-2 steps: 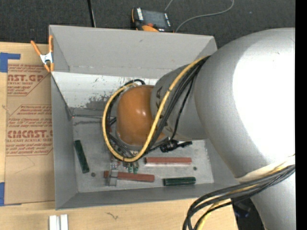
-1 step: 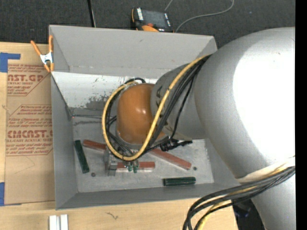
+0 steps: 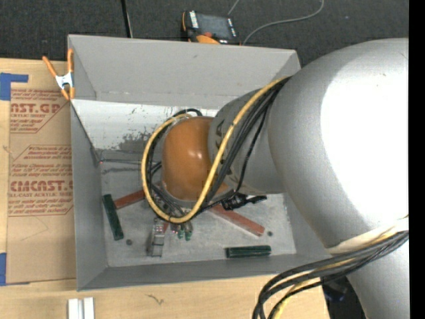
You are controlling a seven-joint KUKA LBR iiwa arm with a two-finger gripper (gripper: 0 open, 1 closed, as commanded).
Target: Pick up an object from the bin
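1. The gripper (image 3: 156,241) hangs low near the front of the bin (image 3: 86,198); whether it is open or closed I cannot tell
2. Nearest lie a dark green bar (image 3: 111,216) and a reddish-brown stick (image 3: 130,199), both to the view's left
3. Best to centre over one and straddle its narrow width before closing

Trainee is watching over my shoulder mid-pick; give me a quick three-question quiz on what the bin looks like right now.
1. True or false: the left dark green bar lies close to one end of a reddish-brown stick.
2. Which thing lies nearest the bottom wall of the bin in this view? A. the right dark green bar B. a blue cup C. a yellow ball
3. Which green bar is nearer the gripper, left or right?
Key: 1 true; 2 A; 3 left.
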